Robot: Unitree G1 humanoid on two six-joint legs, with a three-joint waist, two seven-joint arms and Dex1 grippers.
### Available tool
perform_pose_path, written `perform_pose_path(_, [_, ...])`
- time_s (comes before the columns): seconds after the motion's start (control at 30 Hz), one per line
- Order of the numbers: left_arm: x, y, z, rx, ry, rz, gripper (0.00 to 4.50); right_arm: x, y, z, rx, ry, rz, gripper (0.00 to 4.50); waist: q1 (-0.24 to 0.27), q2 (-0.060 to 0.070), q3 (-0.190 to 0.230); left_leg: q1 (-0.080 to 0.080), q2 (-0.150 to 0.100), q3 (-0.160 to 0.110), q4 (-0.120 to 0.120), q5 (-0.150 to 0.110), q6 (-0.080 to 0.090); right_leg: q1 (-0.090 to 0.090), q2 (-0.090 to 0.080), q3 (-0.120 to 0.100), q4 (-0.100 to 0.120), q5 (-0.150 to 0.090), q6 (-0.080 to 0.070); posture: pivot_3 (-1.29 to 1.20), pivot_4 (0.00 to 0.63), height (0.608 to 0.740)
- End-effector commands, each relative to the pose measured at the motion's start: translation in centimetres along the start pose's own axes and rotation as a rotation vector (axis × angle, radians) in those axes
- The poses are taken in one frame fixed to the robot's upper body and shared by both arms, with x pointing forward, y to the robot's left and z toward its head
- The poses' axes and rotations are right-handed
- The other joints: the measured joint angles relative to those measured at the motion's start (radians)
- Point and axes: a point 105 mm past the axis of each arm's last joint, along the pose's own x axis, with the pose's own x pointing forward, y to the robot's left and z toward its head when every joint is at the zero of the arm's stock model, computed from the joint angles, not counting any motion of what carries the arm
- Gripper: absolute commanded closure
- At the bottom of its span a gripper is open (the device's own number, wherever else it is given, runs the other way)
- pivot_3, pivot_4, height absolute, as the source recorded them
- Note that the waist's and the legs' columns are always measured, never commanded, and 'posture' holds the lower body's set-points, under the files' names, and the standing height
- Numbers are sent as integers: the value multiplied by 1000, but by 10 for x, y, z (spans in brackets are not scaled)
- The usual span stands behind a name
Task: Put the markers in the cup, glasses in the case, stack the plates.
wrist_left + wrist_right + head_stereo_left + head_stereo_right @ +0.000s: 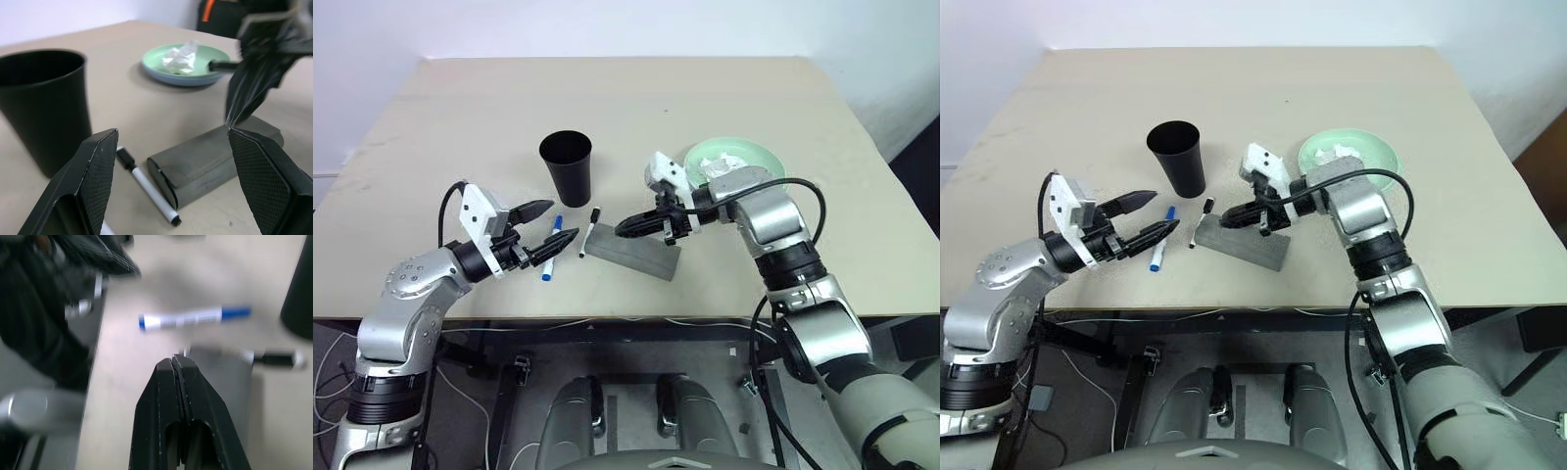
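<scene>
A big tan bench [607, 108] sits by a white wall [607, 24]. A crumpled ball of white paper [724, 164] is on the right side. Black cables [607, 323] hang under the near edge.

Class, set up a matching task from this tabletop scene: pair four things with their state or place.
Things:
1. cup
2. case
3. left hand
4. right hand

States:
A. shut, above the case
B. open, near the markers
C. upright, nothing visible inside
D. closed, lying flat on the table

Pairs: 1-C, 2-D, 3-B, 4-A
</scene>
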Motion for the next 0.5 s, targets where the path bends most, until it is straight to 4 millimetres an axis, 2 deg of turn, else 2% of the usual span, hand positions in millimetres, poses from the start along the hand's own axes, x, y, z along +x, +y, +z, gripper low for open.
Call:
perform_pose_path(0.03, [-8,9,11,6,31,104,754,-12,2,17,-54,-63,-33,4479,-1,0,0,0,0,0,0,0,0,0,0,0,0,0,0,0,150,713])
perform_pose_path(0.17, [-21,23,-11,3,210,258,754,-20,2,15,-43,-47,-51,4479,-1,0,0,2,0,-1,0,0,0,1,0,0,0,0,-1,0,150,713])
perform_pose_path(0.3, [-28,26,-16,-56,220,369,754,-31,0,21,-50,-74,-75,4479,-1,0,0,1,0,-1,-1,0,0,0,0,0,-1,0,-1,0,150,713])
perform_pose_path(0.4, [-27,27,-24,-86,240,429,754,-42,1,35,-77,-183,-90,4479,2,0,0,0,0,-1,-1,0,0,0,0,0,-2,0,-1,0,150,713])
perform_pose_path(0.5, [-24,28,-32,-115,260,476,754,-49,2,38,-70,-199,-97,4479,3,0,0,0,-1,-1,-1,0,0,0,-1,0,-2,0,-1,0,150,713])
